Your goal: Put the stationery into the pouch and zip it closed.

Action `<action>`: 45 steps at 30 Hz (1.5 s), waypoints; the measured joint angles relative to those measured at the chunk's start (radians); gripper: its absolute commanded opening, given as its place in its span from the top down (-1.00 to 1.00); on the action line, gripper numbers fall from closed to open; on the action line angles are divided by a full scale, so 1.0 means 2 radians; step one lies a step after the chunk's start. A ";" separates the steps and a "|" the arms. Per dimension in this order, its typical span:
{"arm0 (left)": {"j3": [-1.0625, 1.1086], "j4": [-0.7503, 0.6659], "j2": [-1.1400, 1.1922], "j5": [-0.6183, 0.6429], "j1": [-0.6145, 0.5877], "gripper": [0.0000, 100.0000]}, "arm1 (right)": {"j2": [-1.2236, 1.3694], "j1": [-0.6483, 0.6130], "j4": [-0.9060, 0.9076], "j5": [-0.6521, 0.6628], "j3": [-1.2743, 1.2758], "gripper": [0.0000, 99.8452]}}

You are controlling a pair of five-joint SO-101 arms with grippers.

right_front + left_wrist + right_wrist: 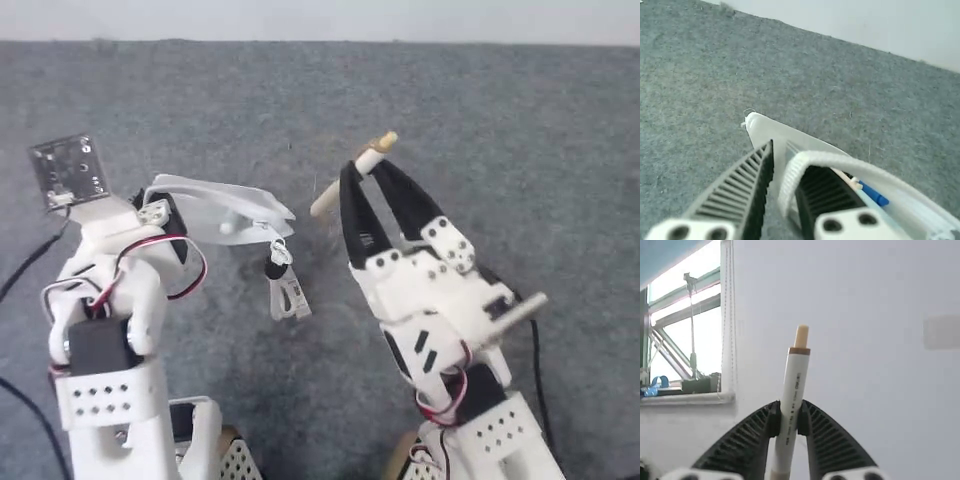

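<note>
One pen [345, 180], gripped by the right pincer [365, 165], slants beige end away from the pouch [235, 205]. The left pincer [780, 167] clamps the pouch's rim; something blue [874, 194] lies inside.

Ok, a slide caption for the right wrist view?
Right gripper holds a white pencil, tan tip past the jaws, white wall and window behind.

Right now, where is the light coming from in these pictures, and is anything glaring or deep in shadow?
Right wrist view: the window glares bright, while the pen is evenly lit. High view: even light, only soft shadows under the pouch. Left wrist view: no glare and no hard shadow on the grey mat.
</note>
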 measured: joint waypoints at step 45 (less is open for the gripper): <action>0.000 -0.005 0.002 0.000 -0.001 0.93 | 0.318 -0.104 -0.279 -0.009 -0.026 0.99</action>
